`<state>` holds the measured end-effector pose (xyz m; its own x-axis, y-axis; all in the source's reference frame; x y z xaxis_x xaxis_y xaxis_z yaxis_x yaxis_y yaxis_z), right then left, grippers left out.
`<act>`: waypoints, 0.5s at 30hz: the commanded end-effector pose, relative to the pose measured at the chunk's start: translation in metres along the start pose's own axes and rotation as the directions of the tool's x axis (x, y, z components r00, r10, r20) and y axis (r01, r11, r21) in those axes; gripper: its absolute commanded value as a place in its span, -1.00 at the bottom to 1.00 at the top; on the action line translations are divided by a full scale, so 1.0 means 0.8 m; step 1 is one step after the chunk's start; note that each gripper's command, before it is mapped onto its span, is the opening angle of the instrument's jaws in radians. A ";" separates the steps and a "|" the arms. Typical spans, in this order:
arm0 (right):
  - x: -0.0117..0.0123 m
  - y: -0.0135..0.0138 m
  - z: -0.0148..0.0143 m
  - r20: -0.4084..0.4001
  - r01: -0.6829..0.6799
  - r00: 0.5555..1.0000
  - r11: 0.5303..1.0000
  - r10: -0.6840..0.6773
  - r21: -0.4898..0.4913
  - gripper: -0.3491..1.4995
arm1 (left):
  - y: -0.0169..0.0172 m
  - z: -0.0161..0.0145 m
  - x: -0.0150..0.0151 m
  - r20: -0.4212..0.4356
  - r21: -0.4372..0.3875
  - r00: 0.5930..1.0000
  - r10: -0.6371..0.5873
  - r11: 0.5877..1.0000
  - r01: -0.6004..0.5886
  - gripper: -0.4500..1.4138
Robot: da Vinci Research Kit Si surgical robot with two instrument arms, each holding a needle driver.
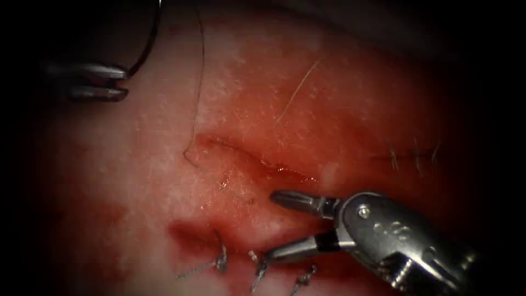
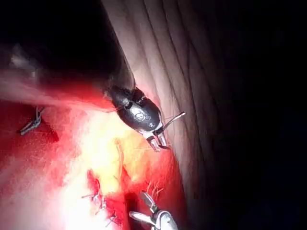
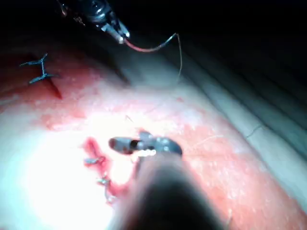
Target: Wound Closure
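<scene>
Far left of the cut (image 1: 257, 161), left claw (image 1: 118, 82) grips the needle (image 1: 148, 46) near one end, clear of tissue (image 1: 339, 109); right claw (image 1: 274, 227) gapes wide, empty, beside finished stitches (image 1: 219, 263).

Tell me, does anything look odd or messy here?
Red fluid is smeared over the tissue around the cut. The left tool holds the needle clear of the tissue; the right tool is open, holding nothing.
</scene>
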<state>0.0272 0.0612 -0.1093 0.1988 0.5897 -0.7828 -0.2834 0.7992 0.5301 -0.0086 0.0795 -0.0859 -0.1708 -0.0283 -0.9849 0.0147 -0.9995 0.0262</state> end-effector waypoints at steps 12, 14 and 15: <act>-0.0054 0.0031 0.0072 0.029 0.058 0.998 0.993 -0.056 -0.098 0.69 | -0.0006 0.0009 -0.0001 0.006 0.023 1.000 -0.012 1.000 0.011 -0.89; -0.0057 0.0026 0.0079 0.036 0.073 0.997 0.993 -0.070 -0.093 0.63 | -0.0006 0.0010 -0.0001 0.004 0.026 1.000 -0.012 1.000 0.011 -0.89; -0.0059 0.0025 0.0081 0.040 0.080 0.996 0.993 -0.077 -0.090 0.62 | -0.0005 0.0011 -0.0001 0.005 0.026 1.000 -0.012 1.000 0.011 -0.89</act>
<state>0.0312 0.0600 -0.1024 0.2651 0.5324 -0.8039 -0.3515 0.8297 0.4336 -0.0090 0.0795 -0.0860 -0.1757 -0.0099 -0.9844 -0.0140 -0.9998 0.0125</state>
